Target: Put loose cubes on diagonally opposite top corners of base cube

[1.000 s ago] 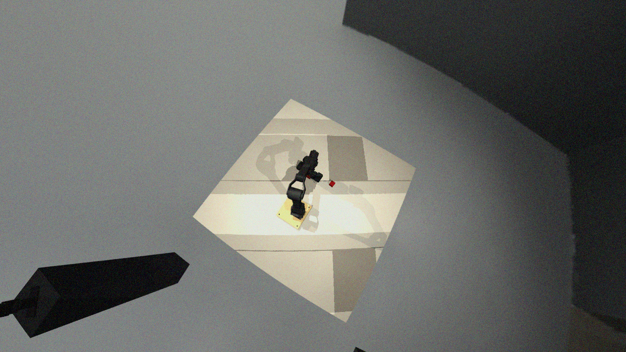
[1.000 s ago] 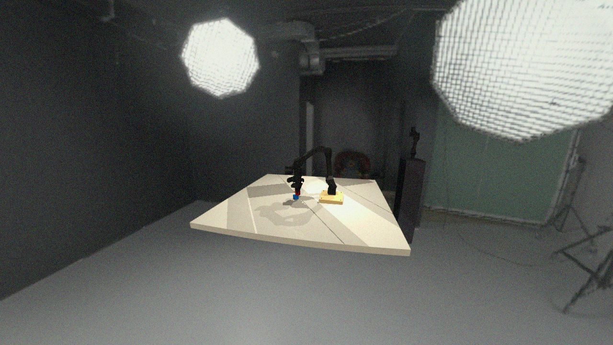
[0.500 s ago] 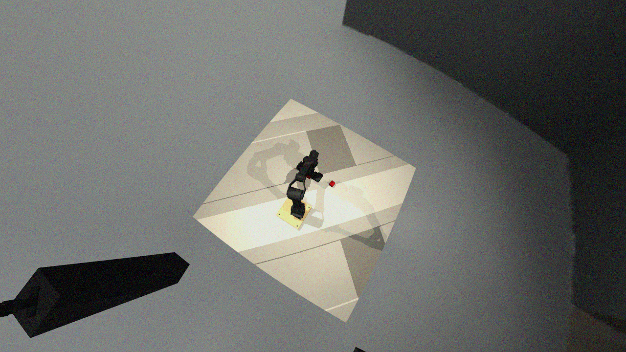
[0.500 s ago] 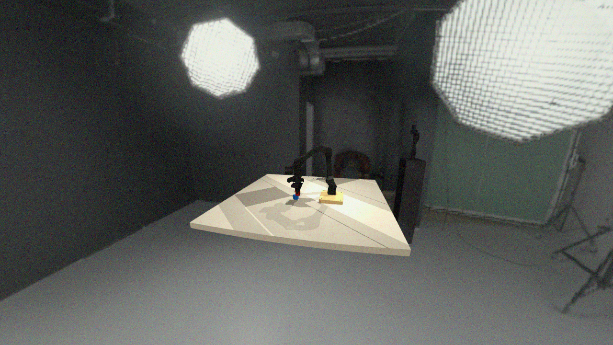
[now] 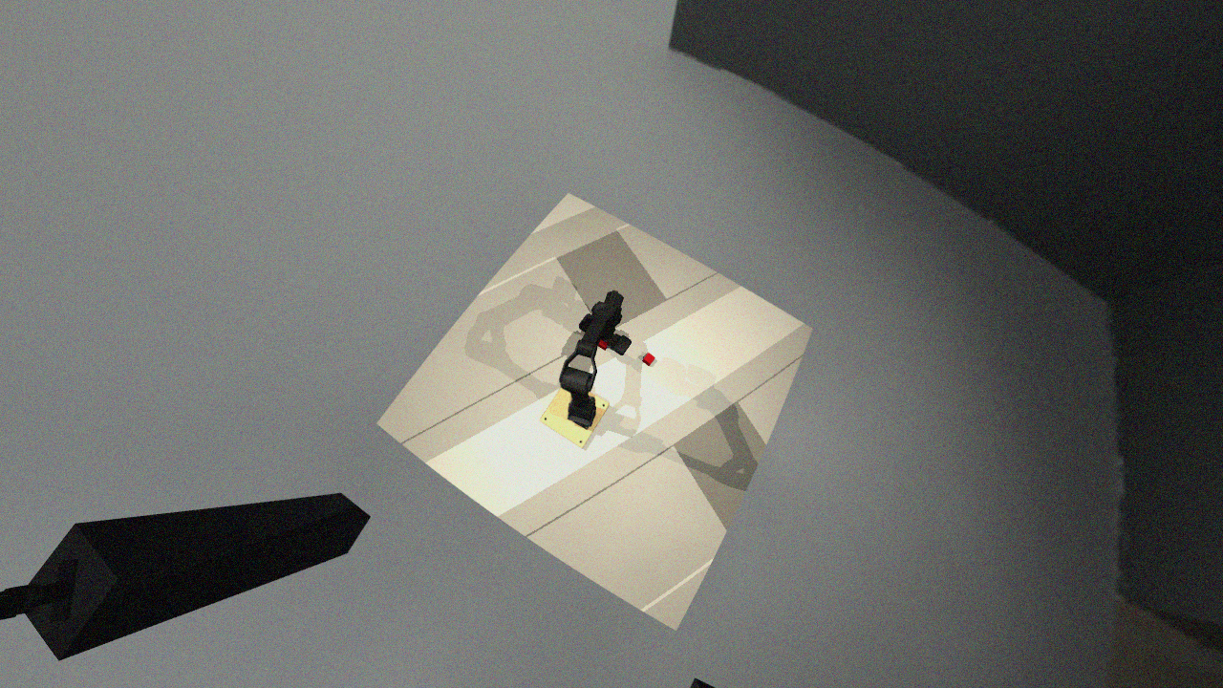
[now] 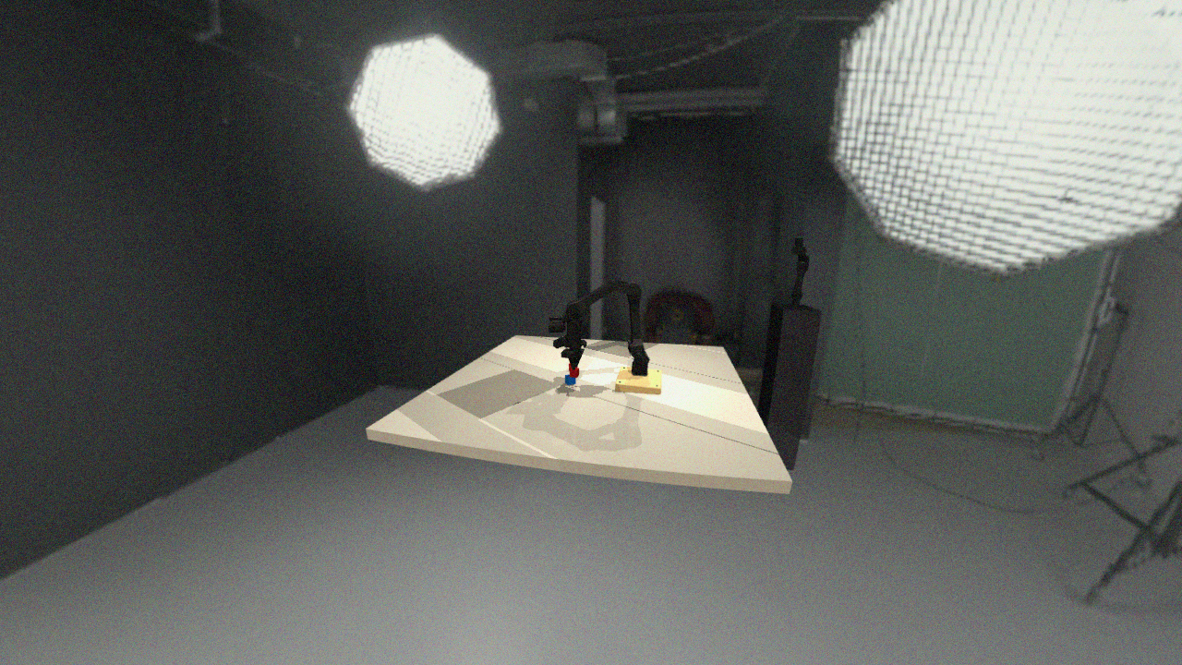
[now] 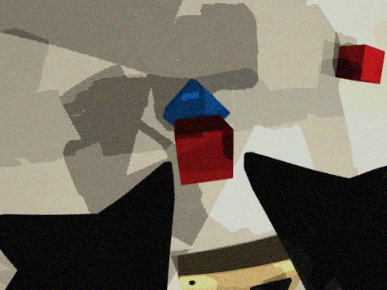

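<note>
While the first red cube (image 7: 205, 151) is sitting on a corner of the blue base cube (image 7: 193, 103), overhanging toward the wrist camera, the gripper (image 7: 210, 188) is standing parted around it, daylight showing on both sides, gripping nothing. Doing this release well is, by judgement, a matter of opening evenly and lifting straight up so neither finger (image 7: 135, 231) is nudging the perched cube off level. The second red cube (image 7: 361, 64) is lying well apart on the table (image 7: 81, 6), waiting for the opposite corner.
</note>
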Tool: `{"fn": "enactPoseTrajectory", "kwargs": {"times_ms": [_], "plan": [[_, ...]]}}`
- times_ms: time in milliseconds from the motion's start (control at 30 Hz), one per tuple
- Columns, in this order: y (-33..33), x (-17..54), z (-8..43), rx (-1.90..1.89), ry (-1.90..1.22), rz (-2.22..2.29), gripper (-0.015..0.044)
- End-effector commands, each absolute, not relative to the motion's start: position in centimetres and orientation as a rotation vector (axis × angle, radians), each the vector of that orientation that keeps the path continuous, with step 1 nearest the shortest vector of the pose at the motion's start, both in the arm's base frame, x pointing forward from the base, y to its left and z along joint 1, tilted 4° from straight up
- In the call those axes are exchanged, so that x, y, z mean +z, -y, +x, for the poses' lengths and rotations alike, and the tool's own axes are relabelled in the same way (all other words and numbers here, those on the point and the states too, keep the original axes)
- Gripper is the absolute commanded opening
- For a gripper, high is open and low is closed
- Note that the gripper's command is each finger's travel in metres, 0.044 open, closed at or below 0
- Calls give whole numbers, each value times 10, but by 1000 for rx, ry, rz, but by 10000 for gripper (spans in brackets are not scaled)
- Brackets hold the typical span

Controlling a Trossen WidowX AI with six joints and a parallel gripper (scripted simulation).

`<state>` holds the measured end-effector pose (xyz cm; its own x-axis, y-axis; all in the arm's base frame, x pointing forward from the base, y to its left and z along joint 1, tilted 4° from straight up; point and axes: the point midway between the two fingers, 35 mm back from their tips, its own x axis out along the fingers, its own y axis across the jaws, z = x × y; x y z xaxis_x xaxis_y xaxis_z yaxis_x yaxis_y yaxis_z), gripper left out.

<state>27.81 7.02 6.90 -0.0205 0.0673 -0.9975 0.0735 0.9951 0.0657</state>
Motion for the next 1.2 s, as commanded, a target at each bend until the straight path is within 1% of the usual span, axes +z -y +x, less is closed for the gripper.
{"fn": "enactPoseTrajectory", "kwargs": {"times_ms": [0, 367, 433, 467, 800, 1067, 1167], "plan": [[-70, 77, 280, 2, -1578, 108, 205], [-70, 83, 280, 2, -1578, 108, 205], [-65, 81, 282, -6, -1586, 113, 258], [-59, 82, 286, -9, -1585, 115, 265], [23, 98, 317, -48, -1579, 146, 265], [97, 110, 323, -79, -1576, 172, 265], [111, 112, 322, -84, -1575, 177, 265]]}}
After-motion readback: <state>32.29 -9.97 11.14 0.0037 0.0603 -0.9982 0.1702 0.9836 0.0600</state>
